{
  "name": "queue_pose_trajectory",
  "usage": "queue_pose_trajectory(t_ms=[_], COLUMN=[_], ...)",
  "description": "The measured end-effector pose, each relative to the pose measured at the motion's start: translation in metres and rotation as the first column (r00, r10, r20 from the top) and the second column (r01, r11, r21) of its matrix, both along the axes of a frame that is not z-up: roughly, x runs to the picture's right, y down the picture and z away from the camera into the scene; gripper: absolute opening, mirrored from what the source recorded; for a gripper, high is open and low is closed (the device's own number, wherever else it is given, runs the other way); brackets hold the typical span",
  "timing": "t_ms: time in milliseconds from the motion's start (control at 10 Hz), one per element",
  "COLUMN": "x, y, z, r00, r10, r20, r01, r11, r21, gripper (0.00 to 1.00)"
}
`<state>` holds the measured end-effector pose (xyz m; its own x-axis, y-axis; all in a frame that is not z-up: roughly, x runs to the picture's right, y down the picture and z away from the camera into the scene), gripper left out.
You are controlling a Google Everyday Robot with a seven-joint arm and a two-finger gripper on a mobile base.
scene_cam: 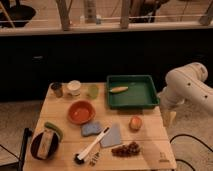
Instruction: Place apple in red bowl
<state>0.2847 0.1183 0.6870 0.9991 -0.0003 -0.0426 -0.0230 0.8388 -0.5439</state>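
Apple (135, 123), round, sits near tool (168, 119) beside table (150, 150).

No text, label, brand or number can be read anywhere.

The gripper (167, 118), jaws apart, hangs past the wooden table's (150, 146) three o'clock edge; bare wood runs from round orange-red apple (135, 123) to shallow red bowl (70, 108).
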Motion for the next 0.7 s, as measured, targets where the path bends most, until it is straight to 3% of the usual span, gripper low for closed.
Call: queue_pose_trajectory(t_ms=[400,700], x=[-0.016,-0.033], y=[0.014,0.026], z=[0.013,0.029], r00=[0.997,0.987], r10=[-0.071,-0.134], r20=[0.041,0.086], r01=[0.071,0.136], r11=[0.9974,0.9906], r21=[-0.008,-0.017], gripper=[0.8,0.8])
